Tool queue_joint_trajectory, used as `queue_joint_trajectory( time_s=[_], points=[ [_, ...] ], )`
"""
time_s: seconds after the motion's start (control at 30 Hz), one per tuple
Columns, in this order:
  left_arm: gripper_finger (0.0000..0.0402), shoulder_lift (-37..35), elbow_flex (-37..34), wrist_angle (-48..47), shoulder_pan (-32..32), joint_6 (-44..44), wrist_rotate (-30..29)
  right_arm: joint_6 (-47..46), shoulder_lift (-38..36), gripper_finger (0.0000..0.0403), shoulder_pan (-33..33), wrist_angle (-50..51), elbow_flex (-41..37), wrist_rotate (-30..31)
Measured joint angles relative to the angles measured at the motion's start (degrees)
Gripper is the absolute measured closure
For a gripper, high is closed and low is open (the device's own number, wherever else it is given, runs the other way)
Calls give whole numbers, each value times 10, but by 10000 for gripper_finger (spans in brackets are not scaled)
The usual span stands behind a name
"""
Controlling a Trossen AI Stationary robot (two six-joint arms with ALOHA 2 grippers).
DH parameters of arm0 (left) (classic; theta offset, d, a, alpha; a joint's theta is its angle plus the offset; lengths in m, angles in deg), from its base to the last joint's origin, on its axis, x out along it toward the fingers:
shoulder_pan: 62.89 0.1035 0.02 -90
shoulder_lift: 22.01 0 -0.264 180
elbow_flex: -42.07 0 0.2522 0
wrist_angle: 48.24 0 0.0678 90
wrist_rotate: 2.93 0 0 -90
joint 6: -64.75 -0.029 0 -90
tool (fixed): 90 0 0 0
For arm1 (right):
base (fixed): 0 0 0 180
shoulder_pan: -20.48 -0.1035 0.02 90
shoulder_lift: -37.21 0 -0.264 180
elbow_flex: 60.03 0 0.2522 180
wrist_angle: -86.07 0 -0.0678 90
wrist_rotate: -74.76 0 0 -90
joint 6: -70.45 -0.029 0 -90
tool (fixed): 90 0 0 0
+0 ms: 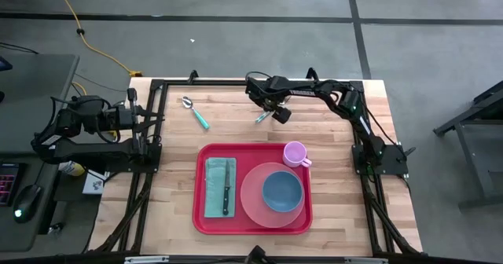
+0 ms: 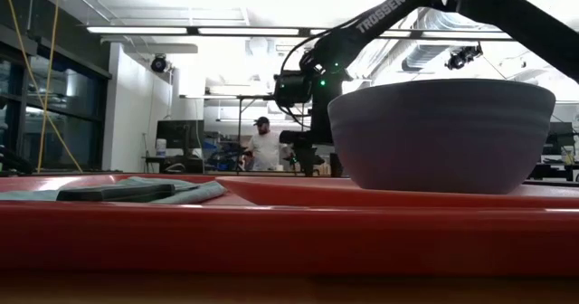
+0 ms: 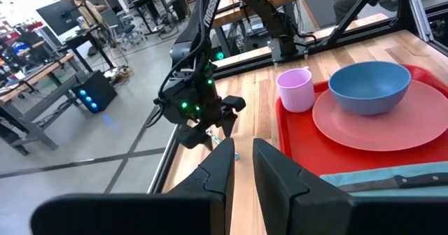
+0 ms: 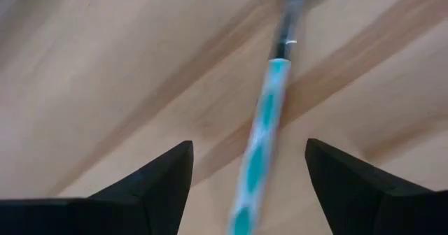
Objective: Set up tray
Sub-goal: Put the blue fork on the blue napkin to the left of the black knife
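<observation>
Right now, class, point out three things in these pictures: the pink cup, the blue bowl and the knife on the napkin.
pink cup [image 1: 295, 152], high view, on its open top.
blue bowl [image 1: 281, 191], high view, on the middle of its inside.
knife [image 1: 226, 198], high view, on its dark handle.

You get even, bright overhead light on the tabletop [image 1: 330, 107], with soft shadows only. Ceiling strip lights [image 2: 181, 30] glare white in the low view. The teal-handled utensil [image 4: 262, 137] is motion-blurred; the red tray [image 2: 271, 232] rim looms soft.
</observation>
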Motion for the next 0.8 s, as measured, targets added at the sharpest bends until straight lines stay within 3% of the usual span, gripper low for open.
queue_joint_trajectory(
  time_s=[0.2,0.8],
  points=[
    [316,0,0,0,0,0,0,0,0,158,0,7,0,0],
    [316,0,0,-16,0,-2,-2,5,-2,248,-2,-29,-27,-3]
  ],
)
